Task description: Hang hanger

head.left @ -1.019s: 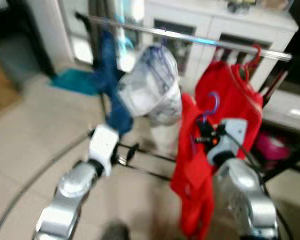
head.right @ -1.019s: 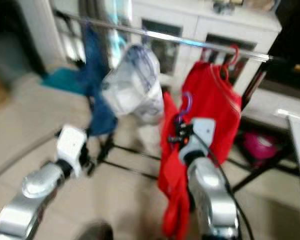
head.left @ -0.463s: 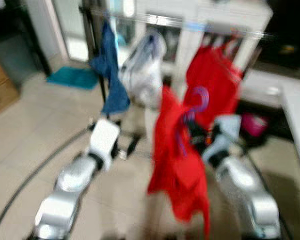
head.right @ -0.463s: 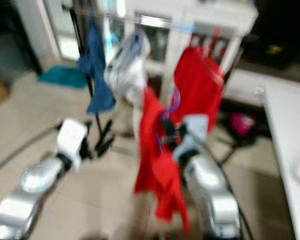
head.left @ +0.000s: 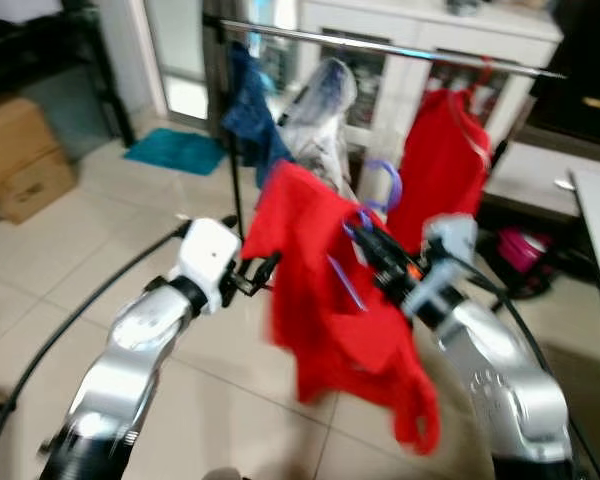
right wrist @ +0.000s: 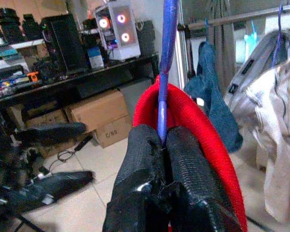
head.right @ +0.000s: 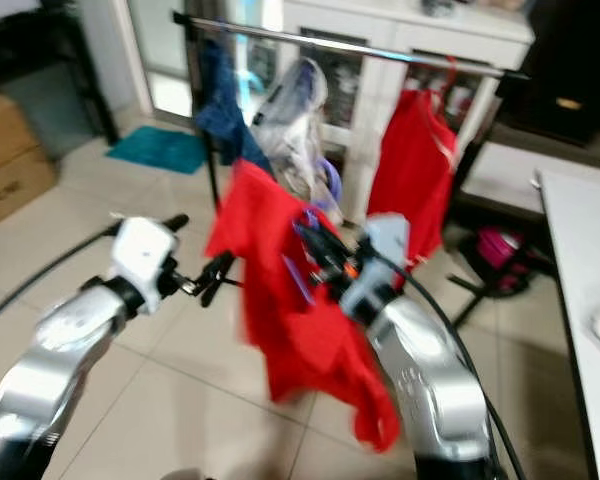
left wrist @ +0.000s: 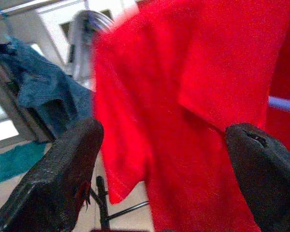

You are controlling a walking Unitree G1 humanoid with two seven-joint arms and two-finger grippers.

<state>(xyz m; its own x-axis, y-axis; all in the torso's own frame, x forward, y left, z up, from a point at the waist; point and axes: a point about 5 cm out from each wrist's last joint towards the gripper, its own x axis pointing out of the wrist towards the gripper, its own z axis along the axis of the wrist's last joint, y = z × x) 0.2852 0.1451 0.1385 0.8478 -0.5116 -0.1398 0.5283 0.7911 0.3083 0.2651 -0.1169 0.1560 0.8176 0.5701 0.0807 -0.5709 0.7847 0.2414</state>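
Both head views look forward and down from above the arms, sharing the clothes rail (head.left: 380, 45) across the upper frame. The left wrist view sits close to the red shirt (left wrist: 193, 111). The right wrist view looks along its jaws toward the black desk (right wrist: 87, 79).

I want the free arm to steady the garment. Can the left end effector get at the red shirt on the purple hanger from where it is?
Probably yes. The left end effector is open just beside the red shirt, which the right end effector holds up by its purple plastic hanger; nothing stands between them.
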